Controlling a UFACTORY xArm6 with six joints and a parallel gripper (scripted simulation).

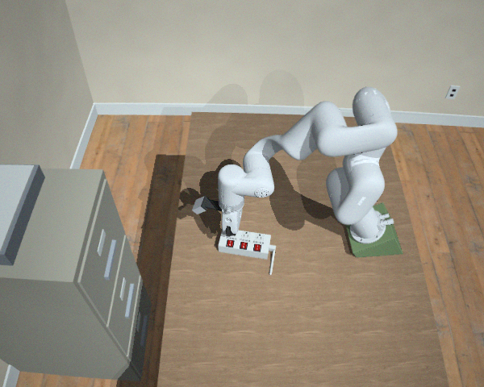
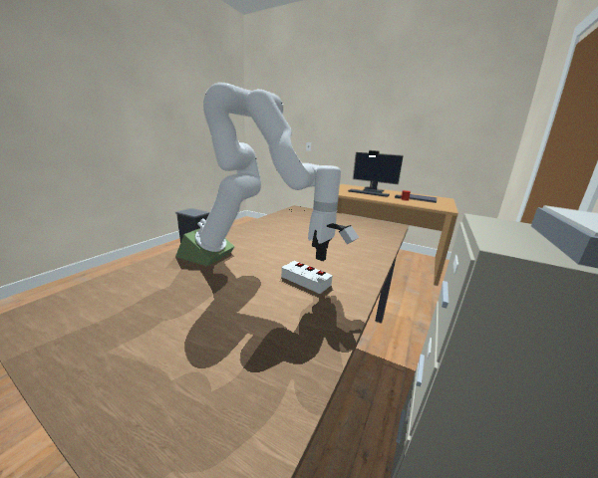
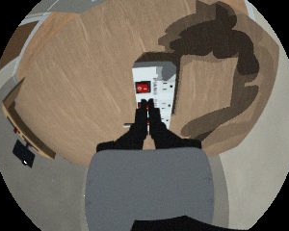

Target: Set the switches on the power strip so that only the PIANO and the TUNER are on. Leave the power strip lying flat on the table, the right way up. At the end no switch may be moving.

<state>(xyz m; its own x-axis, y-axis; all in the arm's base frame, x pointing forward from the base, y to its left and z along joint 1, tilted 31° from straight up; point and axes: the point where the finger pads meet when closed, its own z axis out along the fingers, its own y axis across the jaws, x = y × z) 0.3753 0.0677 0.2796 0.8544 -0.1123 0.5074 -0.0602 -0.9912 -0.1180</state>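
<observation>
The white power strip lies flat on the table, right way up, with three red switches in a row. The PIANO switch is at the end away from the cord. The middle switch and the switch at the cord end are partly hidden behind the fingers in the wrist view. I cannot tell the rocker positions for certain. My gripper is shut and empty, fingers pointing down, above the strip and clear of it.
A short white cord sticks out from the strip's end. The arm's green base stands on the table. A grey cabinet stands beyond the table's edge. A desk with a monitor is farther off.
</observation>
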